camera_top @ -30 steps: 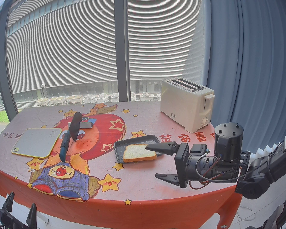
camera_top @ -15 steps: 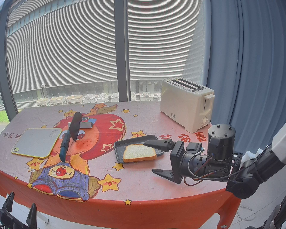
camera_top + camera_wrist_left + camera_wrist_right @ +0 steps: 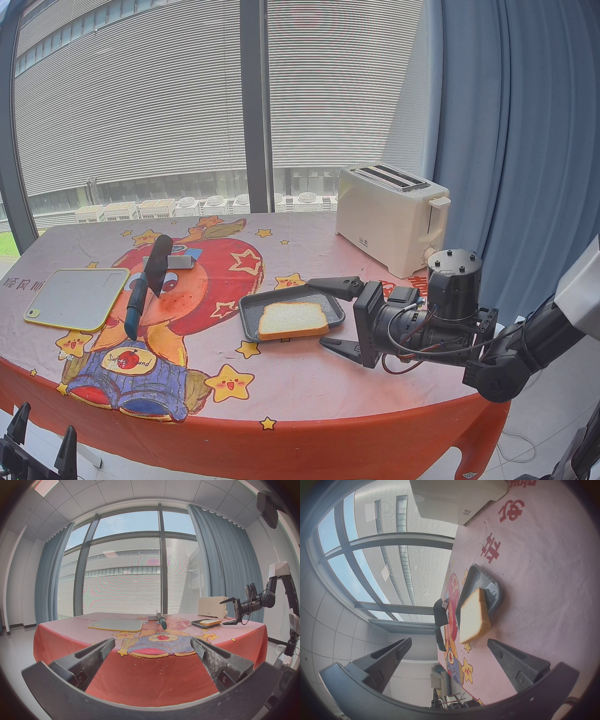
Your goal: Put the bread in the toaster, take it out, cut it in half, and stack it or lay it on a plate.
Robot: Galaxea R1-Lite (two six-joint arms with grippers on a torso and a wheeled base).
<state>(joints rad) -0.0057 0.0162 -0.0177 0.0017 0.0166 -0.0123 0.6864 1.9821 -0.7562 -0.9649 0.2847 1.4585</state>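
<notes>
A slice of bread [image 3: 292, 320] lies flat on a dark grey tray [image 3: 250, 306] near the table's middle. My right gripper [image 3: 315, 312] is open just right of it, low over the cloth, one finger behind the tray's corner and one in front. In the right wrist view the bread [image 3: 473, 617] lies just ahead of the open right gripper [image 3: 448, 640]. The white toaster [image 3: 392, 219] stands at the back right with empty slots. My left gripper [image 3: 153, 648] is held open in front of the table's front left edge.
A black-bladed knife with a blue handle [image 3: 145, 284] rests on a small holder left of centre. A pale cutting board with a yellow rim [image 3: 76, 298] lies at the far left. A window and a blue curtain [image 3: 519, 144] stand behind the table.
My right gripper has moved left and farther onto the table, closing in on the bread's right end. Its fingers stay open. The left gripper and the bread have not moved.
</notes>
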